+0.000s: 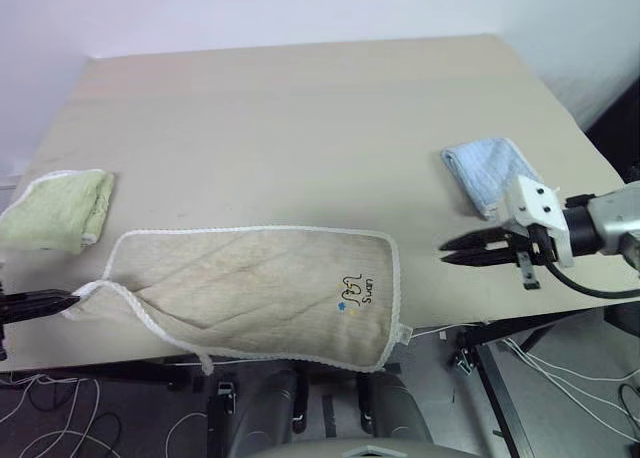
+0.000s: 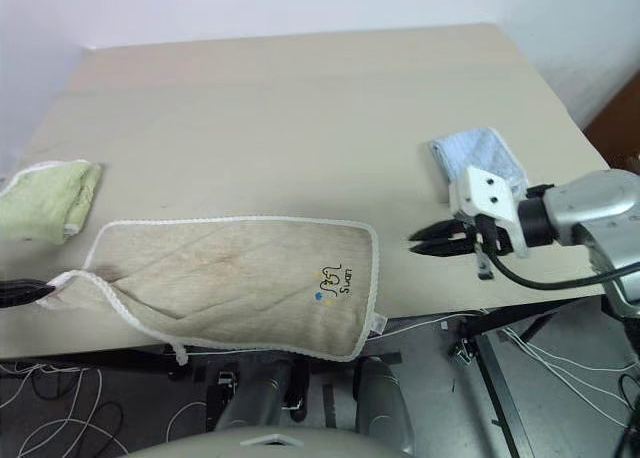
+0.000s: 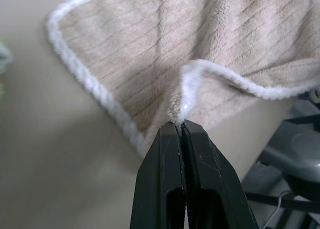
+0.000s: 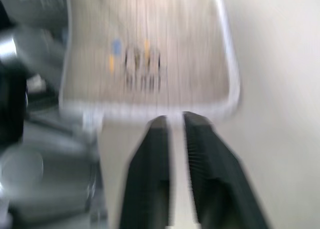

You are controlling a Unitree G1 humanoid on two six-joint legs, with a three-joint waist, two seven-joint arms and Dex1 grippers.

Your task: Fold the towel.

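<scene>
A beige towel (image 1: 260,288) with white trim lies spread along the front edge of the table (image 1: 300,118). A small printed logo (image 1: 357,293) marks its right end. My left gripper (image 1: 70,300) is shut on the towel's left edge, which is bunched and lifted a little. The left wrist view shows the white trim (image 3: 187,91) pinched at that gripper's (image 3: 180,124) tips. My right gripper (image 1: 445,251) hovers just right of the towel's right edge, pointing at it. Its fingers stand slightly open with nothing between them, and the right wrist view shows the same gap at that gripper (image 4: 171,120).
A folded green cloth (image 1: 55,210) lies at the table's left edge. At the right, a folded blue cloth (image 1: 490,173) sits just behind my right hand. The towel's front corners hang over the table edge. Cables (image 1: 560,378) lie on the floor below.
</scene>
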